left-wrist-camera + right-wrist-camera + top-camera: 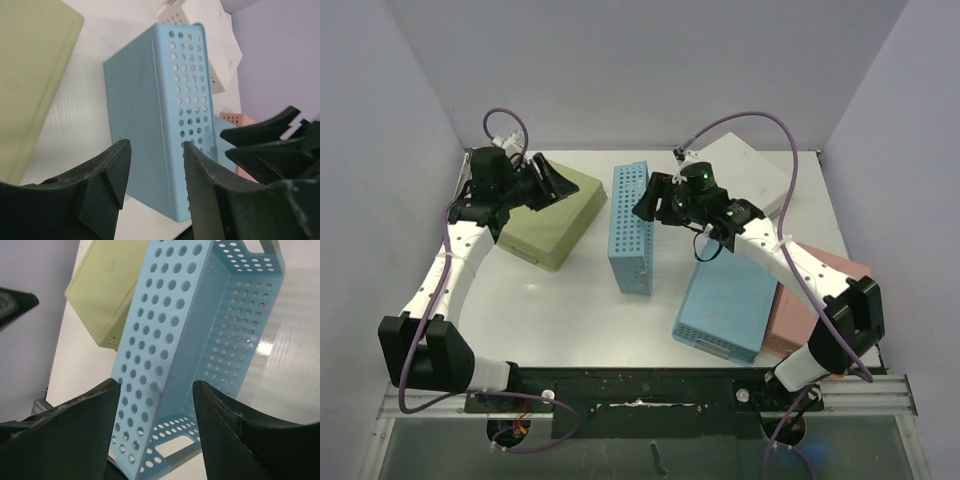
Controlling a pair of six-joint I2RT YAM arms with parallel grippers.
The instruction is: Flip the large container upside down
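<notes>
The large container [631, 228] is a light blue perforated bin standing on one long side wall in the middle of the table, its open side facing right. My right gripper [647, 200] hovers at the middle of its right upper edge with jaws open. In the right wrist view the perforated wall [160, 335] fills the gap between my open fingers [157, 390], and I cannot tell if they touch it. My left gripper [552, 185] is open above the green bin, a short way left of the container. The left wrist view shows the container's solid bottom [150, 110] beyond the open gripper [155, 150].
A green bin [552, 220] lies upside down at the left. A second blue bin [728, 305] lies upside down at the right, beside a pink one [815, 300]. A white bin [745, 170] sits at the back right. Purple walls enclose the table.
</notes>
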